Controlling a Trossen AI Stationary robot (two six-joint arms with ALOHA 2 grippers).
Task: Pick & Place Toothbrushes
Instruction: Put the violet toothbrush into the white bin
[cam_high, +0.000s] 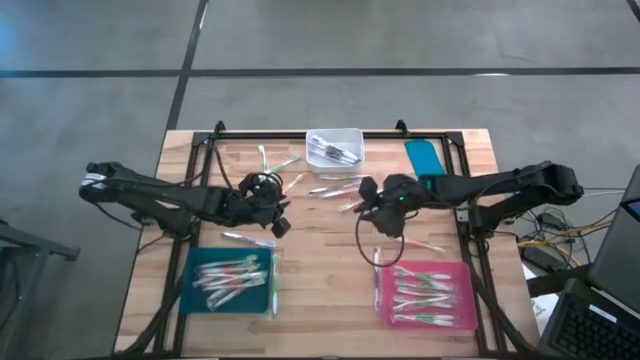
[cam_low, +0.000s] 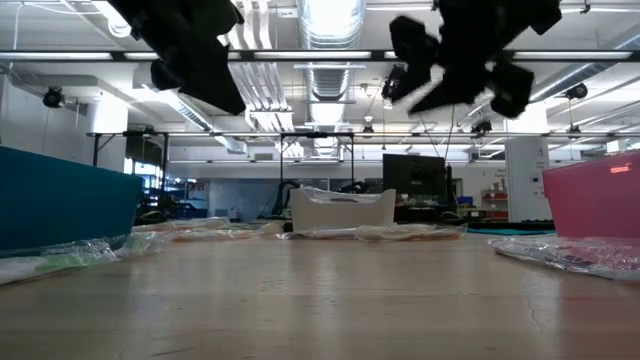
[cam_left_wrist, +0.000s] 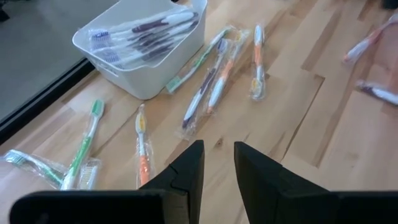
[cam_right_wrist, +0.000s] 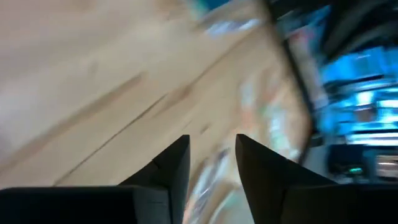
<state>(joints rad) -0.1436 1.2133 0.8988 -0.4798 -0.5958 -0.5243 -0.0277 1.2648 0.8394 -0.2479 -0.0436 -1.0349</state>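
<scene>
Teal tray (cam_high: 190, 296) and pink tray (cam_high: 462, 300) each hold toothbrushes (cam_high: 232, 277), the white bin (cam_high: 335, 147) more, others loose on the counter (cam_high: 320, 250); left gripper (cam_left_wrist: 217, 163) and right gripper (cam_right_wrist: 212, 163) hover, fingers narrowly parted, empty.

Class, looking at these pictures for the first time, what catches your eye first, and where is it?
Two trays of toothbrushes at the table's near edge: a teal tray on the left, a pink tray on the right. Between and beyond them, loose toothbrushes lie before a white bin, with both arms hovering above.

Left gripper (cam_left_wrist: 217, 165) jaws parted, right gripper (cam_right_wrist: 211, 158) likewise
</scene>
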